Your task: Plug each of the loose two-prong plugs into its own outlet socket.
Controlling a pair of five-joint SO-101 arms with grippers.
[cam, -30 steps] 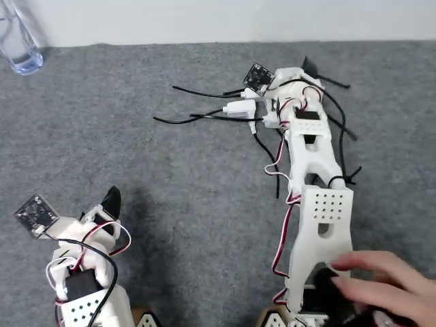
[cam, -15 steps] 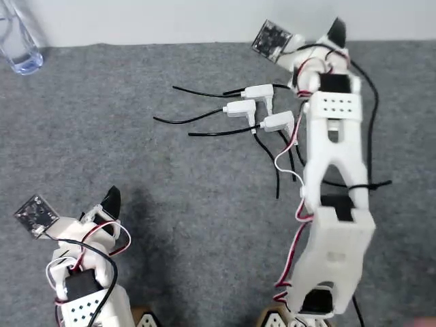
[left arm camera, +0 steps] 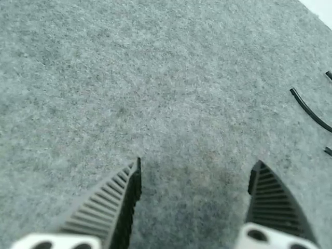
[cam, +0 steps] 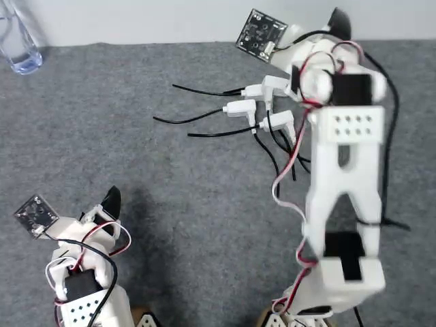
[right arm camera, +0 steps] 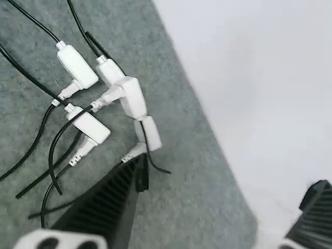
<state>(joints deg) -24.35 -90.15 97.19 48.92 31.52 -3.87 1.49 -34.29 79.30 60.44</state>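
Observation:
Five white plug and socket pieces (cam: 242,107) with thin black cords lie in a loose cluster on the grey felt at the far middle. In the right wrist view the white pieces (right arm camera: 127,94) lie apart or touching end to end; I cannot tell which are mated. My right gripper (cam: 328,30) hangs open above the felt's far edge, just beyond and right of the cluster, holding nothing. The right gripper (right arm camera: 218,207) has one black finger (right arm camera: 106,205) near the closest piece. My left gripper (left arm camera: 194,194) stands open and empty over bare felt at the near left, as in the high view (cam: 105,204).
A clear glass (cam: 17,41) stands at the far left corner. A white surface (cam: 170,20) borders the felt at the back. Black cord ends (left arm camera: 310,109) trail left from the cluster. Open felt lies between the two arms.
The right arm swung up off the cluster and back to the felt's far edge, uncovering the white pieces. A hand near that arm's base has gone. The left arm stayed still.

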